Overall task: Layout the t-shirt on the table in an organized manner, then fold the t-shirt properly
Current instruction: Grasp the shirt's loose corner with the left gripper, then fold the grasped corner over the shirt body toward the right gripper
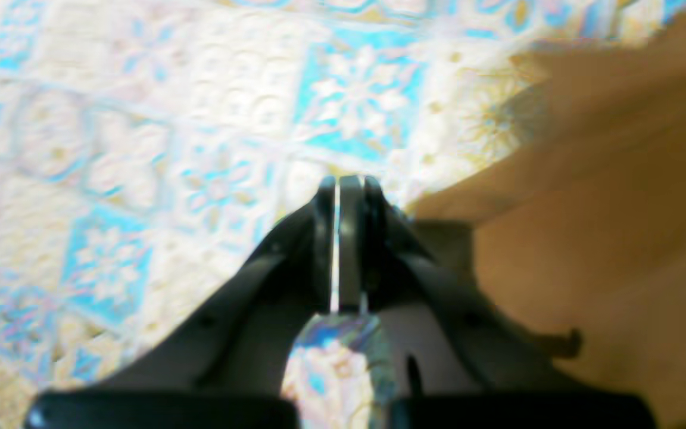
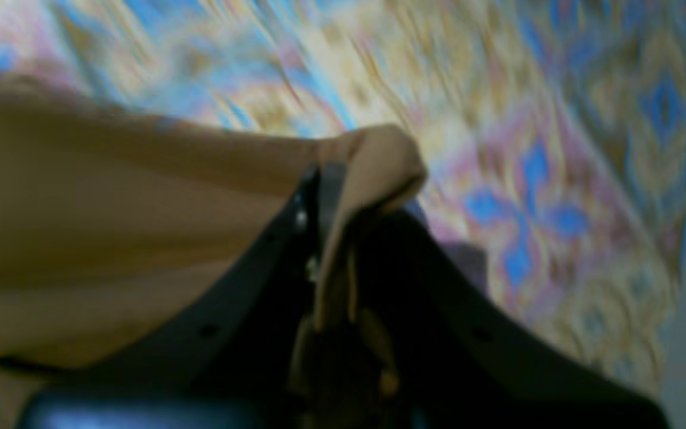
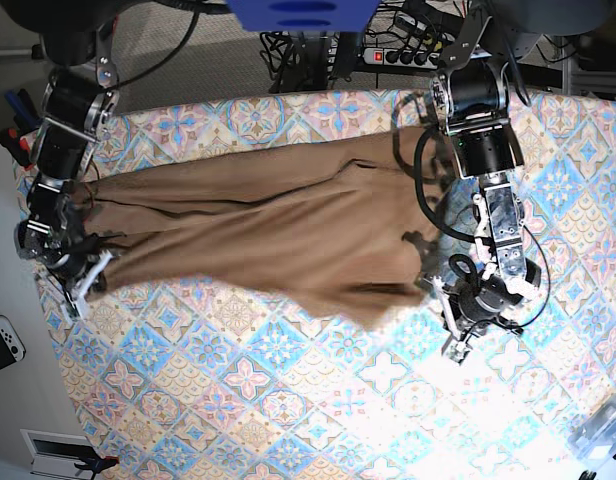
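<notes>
The tan-brown t-shirt (image 3: 278,230) lies stretched sideways across the far half of the patterned table (image 3: 288,400). At the table's left edge, my right gripper (image 3: 88,280) is shut on the shirt's end. The right wrist view shows a bunched fold of the t-shirt (image 2: 111,208) pinched in the right gripper (image 2: 343,173) above the table (image 2: 527,179). My left gripper (image 3: 453,345) hovers just past the shirt's right end. In the left wrist view the left gripper (image 1: 346,185) is shut with no cloth in it, and the t-shirt (image 1: 605,208) lies beside it on the table (image 1: 140,119).
A white game controller (image 3: 3,340) lies off the table at the left. A power strip (image 3: 408,50) and cables sit behind the far edge. A clear plastic object (image 3: 598,425) rests near the table's front right corner.
</notes>
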### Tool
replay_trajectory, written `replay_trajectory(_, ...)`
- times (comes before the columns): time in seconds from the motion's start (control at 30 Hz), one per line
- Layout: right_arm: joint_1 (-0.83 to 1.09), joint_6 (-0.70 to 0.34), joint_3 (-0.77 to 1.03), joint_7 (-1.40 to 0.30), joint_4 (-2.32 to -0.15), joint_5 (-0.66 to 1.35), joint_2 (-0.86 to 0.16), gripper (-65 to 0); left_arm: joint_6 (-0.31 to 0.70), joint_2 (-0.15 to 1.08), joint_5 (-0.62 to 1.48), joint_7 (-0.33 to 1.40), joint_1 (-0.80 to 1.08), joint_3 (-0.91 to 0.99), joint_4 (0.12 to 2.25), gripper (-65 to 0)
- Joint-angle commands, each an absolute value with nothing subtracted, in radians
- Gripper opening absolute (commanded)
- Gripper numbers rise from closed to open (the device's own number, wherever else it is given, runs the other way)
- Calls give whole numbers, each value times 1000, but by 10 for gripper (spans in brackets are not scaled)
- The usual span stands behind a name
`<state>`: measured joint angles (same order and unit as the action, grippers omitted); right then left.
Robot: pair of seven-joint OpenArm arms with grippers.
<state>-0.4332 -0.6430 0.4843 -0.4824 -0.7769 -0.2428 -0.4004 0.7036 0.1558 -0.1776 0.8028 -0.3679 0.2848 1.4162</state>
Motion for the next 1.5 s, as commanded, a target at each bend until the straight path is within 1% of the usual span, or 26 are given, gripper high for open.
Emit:
replay_trajectory(0.0, -470, -645, 493, -453, -797, -219, -421, -650, 698, 162, -171, 812, -386, 286, 1443, -650)
replay_trajectory(0.1, -470, -647, 495, -453, -797, -219, -421, -650, 698, 162, -173, 863, -381, 283, 1469, -650)
replay_trajectory(0.2, -470, -647, 496, -453, -797, -216, -421, -650, 698, 162, -171, 911, -354, 286, 1538, -650)
replay_trajectory(0.43, -469, -647, 496, -453, -797, -213, -421, -650, 698, 156, -171, 918, -251, 282, 1675, -650)
replay_trajectory(0.63, -427, -647, 496, -453, -812, -214, -421, -650, 698, 154, -171, 914, -257, 285, 1678, -650)
replay_trajectory(0.73, -421, -647, 496, -453, -857, -217, -421, -650, 698, 150, -176, 912, -312, 278, 1673, -650)
replay_trajectory(0.77, -420, -647, 496, -455, -869, -217, -421, -650, 698, 133, -180, 912, -335, 278, 1655, -642)
replay_trajectory(0.83, -420, -647, 496, -456, -874, -219, -421, -650, 698, 117, -182, 909, -394, 278, 1595, -518)
replay_trajectory(0.9, -420, -647, 496, -473, -877, -219, -421, -650, 698, 111, -183, 889, -456, 278, 1512, -418)
replay_trajectory(0.93, -420, -647, 495, -489, -878, -219, -421, -650, 698, 111, -183, 868, -489, 277, 1452, -374)
replay_trajectory(0.97, -420, -647, 495, -499, -880, -219, -421, -650, 698, 111, -183, 845, -513, 277, 1400, -350)
replay_trajectory(1.03, -420, -647, 495, -510, -880, -219, -421, -650, 698, 111, -183, 791, -565, 254, 1294, -344)
replay_trajectory(1.2, -420, -647, 492, -510, -880, -219, -421, -650, 698, 119, -183, 667, -656, 94, 1038, -357)
replay_trajectory(1.37, -420, -647, 492, -510, -880, -219, -420, -650, 698, 111, -183, 579, -700, 67, 911, -359)
replay_trajectory(1.47, -401, -647, 492, -510, -880, -219, -420, -650, 698, 111, -182, 555, -733, 16, 823, -357)
